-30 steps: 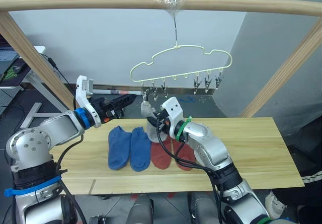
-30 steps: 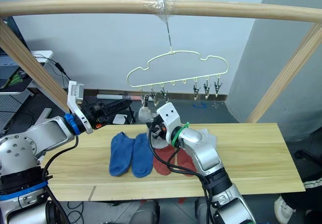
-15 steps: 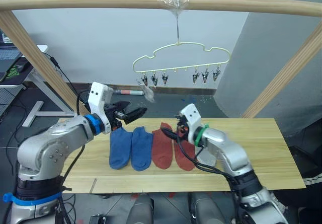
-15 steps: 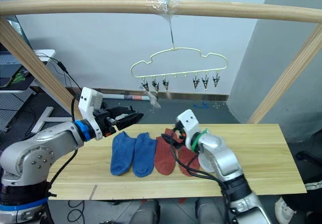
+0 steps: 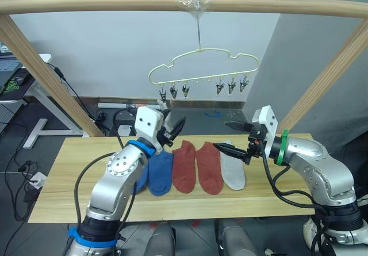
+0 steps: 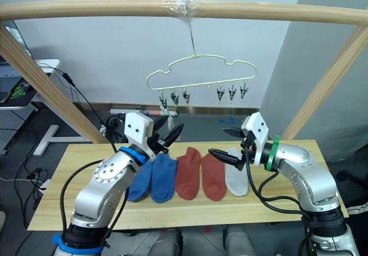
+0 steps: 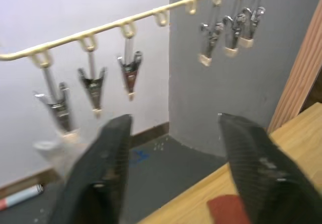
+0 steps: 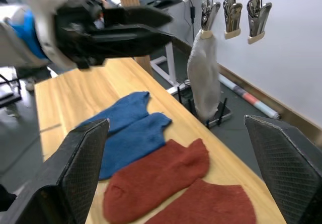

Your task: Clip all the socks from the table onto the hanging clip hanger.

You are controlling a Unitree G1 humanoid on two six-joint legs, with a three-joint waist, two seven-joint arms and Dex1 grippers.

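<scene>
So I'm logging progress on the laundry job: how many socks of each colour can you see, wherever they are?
Blue socks: 2, on the table
Red socks: 2, on the table
Grey socks: 2, one on the table, one clipped to the hanger
Total: 6

One grey sock [image 8: 204,73] hangs clipped on the hanger [image 5: 201,66]; five socks [image 5: 195,167] (blue, red, grey) lie on the table [image 5: 63,169]
</scene>
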